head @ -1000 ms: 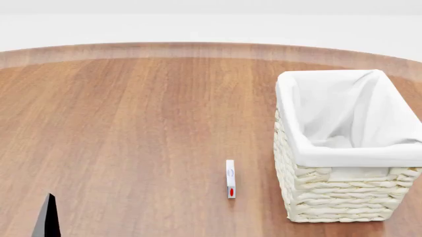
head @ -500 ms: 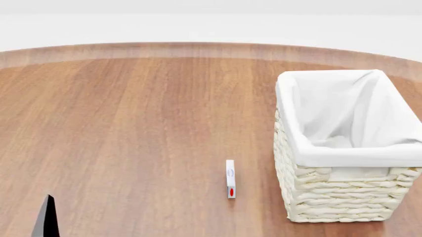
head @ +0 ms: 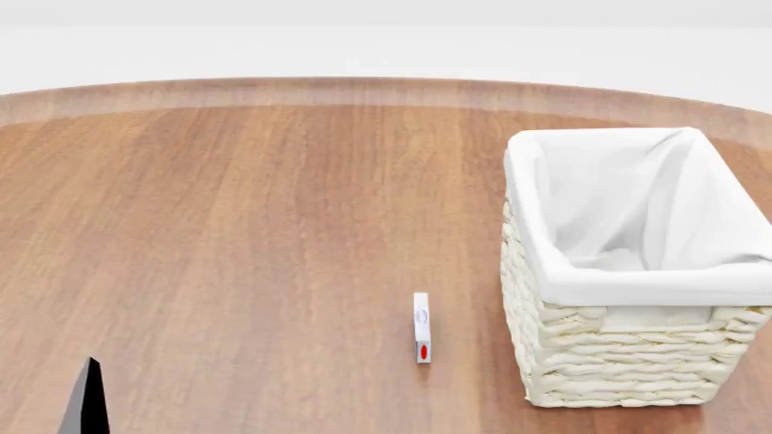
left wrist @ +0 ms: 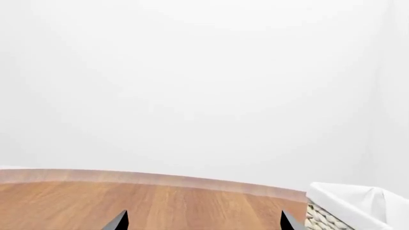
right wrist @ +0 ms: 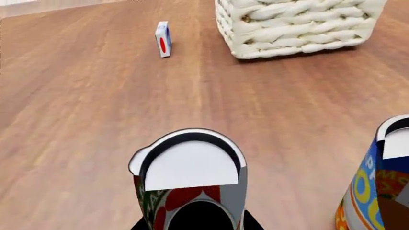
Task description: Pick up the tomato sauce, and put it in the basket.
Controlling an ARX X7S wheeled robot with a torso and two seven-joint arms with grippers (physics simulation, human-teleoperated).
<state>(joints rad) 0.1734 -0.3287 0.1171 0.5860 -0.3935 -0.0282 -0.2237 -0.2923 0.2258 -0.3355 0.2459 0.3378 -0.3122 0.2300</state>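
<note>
The tomato sauce, a small tin with a red and green label, fills the near part of the right wrist view. My right gripper has its dark fingers pressed against both sides of the tin, shut on it. The tin and my right gripper are out of the head view. The basket, cream wicker with a white cloth lining, stands on the table's right side and is empty as far as I can see. My left gripper is open, with bare table between its tips. One of its fingers shows at the head view's lower left.
A blue-and-yellow labelled can stands close beside the tomato sauce. A small white box with a red spot stands on the wooden table left of the basket. The basket's corner shows in the left wrist view.
</note>
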